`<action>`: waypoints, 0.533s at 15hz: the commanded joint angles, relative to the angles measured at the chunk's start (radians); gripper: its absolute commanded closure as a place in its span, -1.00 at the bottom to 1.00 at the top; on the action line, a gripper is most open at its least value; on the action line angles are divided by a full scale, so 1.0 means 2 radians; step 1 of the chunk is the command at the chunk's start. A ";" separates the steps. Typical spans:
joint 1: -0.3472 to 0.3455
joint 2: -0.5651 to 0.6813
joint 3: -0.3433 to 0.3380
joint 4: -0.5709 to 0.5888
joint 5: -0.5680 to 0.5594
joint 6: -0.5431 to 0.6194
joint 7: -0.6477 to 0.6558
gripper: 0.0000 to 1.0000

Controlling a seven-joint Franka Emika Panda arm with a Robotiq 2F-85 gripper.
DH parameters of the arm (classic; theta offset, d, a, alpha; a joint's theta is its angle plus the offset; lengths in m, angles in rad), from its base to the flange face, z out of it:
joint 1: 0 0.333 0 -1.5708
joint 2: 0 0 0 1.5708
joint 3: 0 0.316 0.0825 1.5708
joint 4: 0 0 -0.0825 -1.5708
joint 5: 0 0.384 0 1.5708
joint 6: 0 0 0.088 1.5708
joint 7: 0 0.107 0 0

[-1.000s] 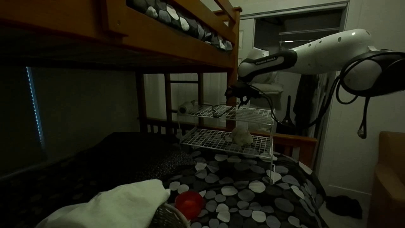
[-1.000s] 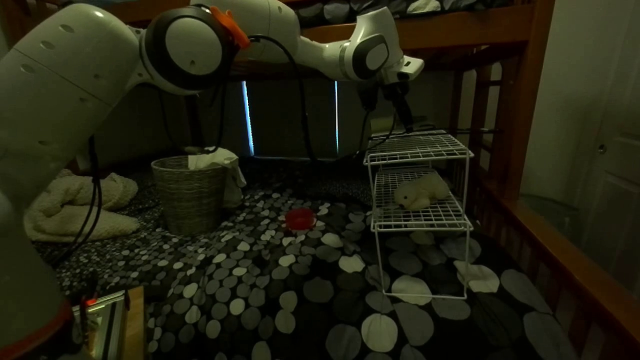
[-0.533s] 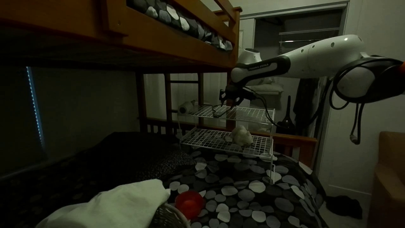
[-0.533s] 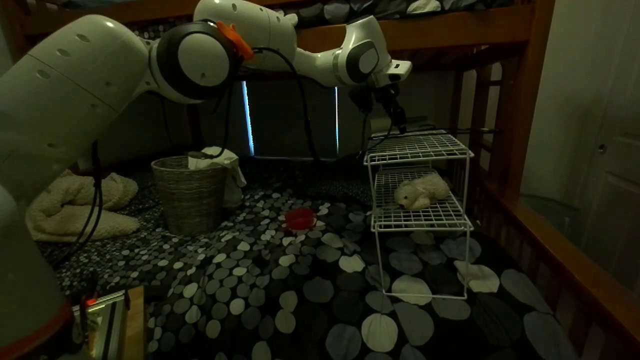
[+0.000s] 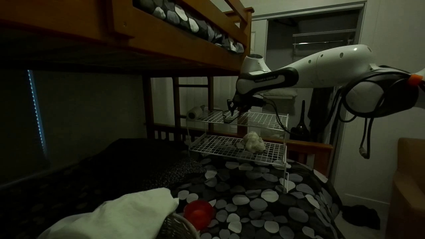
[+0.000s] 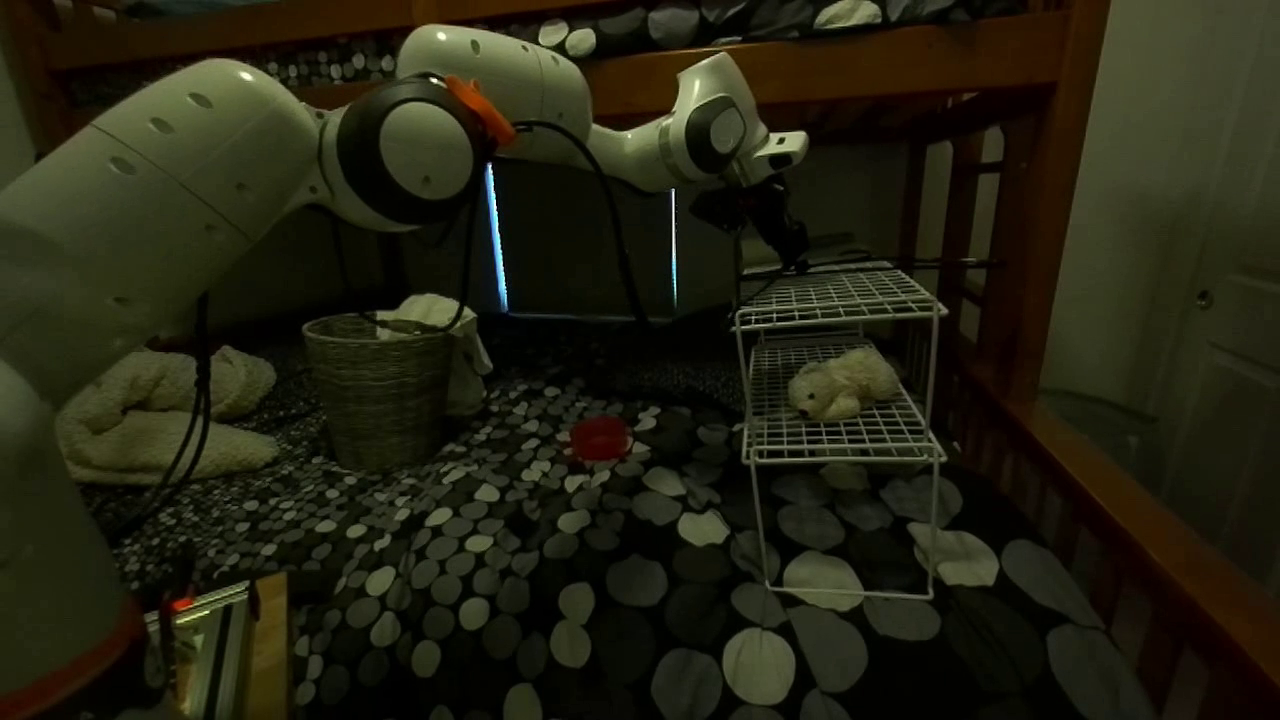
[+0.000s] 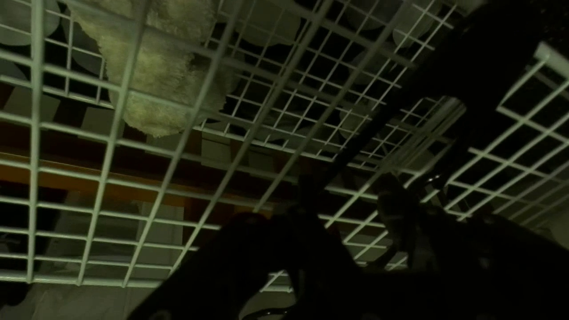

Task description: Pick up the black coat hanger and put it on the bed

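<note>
1. Nearest in an exterior view, a white cloth [image 5: 129,212] is draped over the rim of a wicker basket [image 5: 175,228], with a red bowl [image 5: 199,214] set apart from it; none of these is called for.
2. Beyond is spread the bed [image 5: 255,207], the lower bunk's, its black cover patterned with white and grey circles; delivery there has not been made.
3. On it a white wire rack [image 6: 840,317] is stood, with a cream plush animal [image 6: 845,385] laid on the lower shelf.
4. On the top shelf the black coat hanger [image 5: 228,122] can be made out dimly, as a thin outline.
5. The claw [image 7: 349,191] is held low over that shelf, close by the hanger; in the wrist view its fingers seem parted, with nothing seen gripped. Whether the hanger lies between them cannot be told. The reach is judged nearly done; grasp, lift, carry and release are left.
6. Farther back, the bunk's wooden ladder [image 5: 176,104] is seen.
</note>
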 commanded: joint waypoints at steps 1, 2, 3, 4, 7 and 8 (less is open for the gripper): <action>0.007 0.025 -0.012 0.036 -0.021 -0.026 -0.012 0.11; 0.009 0.028 -0.012 0.041 -0.025 -0.030 -0.014 0.10; 0.010 0.031 -0.014 0.046 -0.029 -0.035 -0.017 0.12; 0.013 0.034 -0.016 0.050 -0.033 -0.040 -0.019 0.12; 0.018 0.042 -0.018 0.059 -0.042 -0.058 -0.027 0.66; 0.020 0.043 -0.018 0.062 -0.044 -0.062 -0.028 0.87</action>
